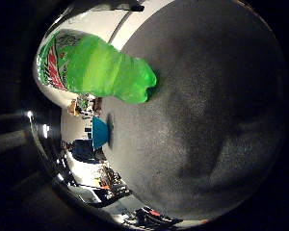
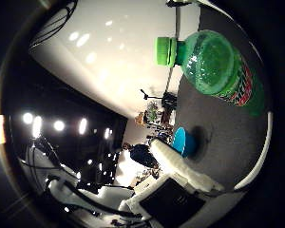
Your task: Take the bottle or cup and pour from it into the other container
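Green bottle [image 2: 213, 66] upright on the dark grey tabletop [image 1: 207, 120], base planted on the surface, green cap [image 2: 165, 51] screwed on, label wrapped round the body. Close to the palm, filling a good part of both views. Blue cup [image 2: 184, 141] also on the tabletop, beyond the bottle and well apart from it, near the far edge, casting a small shadow. Broad bare stretch of tabletop to the side of the bottle toward the cup, with nothing standing on it. Past the tabletop edge behind the cup, a white padded part [image 2: 180, 166] and room clutter under bright lamps. Robot hand not visibly touching bottle or cup; whether released or clenched, cannot tell. Palm turned sideways toward the bottle's flank, level with its body.
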Controlling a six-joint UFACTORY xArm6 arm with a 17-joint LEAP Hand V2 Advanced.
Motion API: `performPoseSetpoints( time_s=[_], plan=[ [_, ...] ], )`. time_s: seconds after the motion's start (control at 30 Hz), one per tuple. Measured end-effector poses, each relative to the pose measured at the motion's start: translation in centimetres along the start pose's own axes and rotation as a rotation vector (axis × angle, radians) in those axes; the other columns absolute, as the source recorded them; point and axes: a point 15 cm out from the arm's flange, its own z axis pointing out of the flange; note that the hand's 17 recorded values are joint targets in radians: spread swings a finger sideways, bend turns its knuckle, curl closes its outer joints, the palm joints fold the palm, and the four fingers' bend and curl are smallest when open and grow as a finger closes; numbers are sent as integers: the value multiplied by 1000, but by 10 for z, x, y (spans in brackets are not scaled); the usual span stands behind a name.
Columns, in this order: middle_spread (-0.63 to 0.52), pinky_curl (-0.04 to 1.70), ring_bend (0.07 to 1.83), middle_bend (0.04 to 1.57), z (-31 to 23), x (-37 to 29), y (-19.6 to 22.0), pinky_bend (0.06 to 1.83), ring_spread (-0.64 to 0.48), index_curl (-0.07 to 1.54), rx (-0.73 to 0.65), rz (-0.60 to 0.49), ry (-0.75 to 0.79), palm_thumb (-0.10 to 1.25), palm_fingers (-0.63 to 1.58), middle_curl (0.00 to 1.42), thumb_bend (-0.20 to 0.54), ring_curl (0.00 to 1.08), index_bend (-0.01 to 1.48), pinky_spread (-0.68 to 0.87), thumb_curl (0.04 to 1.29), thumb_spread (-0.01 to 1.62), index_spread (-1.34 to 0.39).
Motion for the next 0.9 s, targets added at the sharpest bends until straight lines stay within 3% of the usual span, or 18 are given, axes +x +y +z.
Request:
performPoseSetpoints(
  time_s=[0.9],
  plan=[
    [0,-8,566,303,25,-6,-9,914,67,295,-30,-10,-29,629,302,354,-26,239,170,392,337,970,-232]
  ],
)
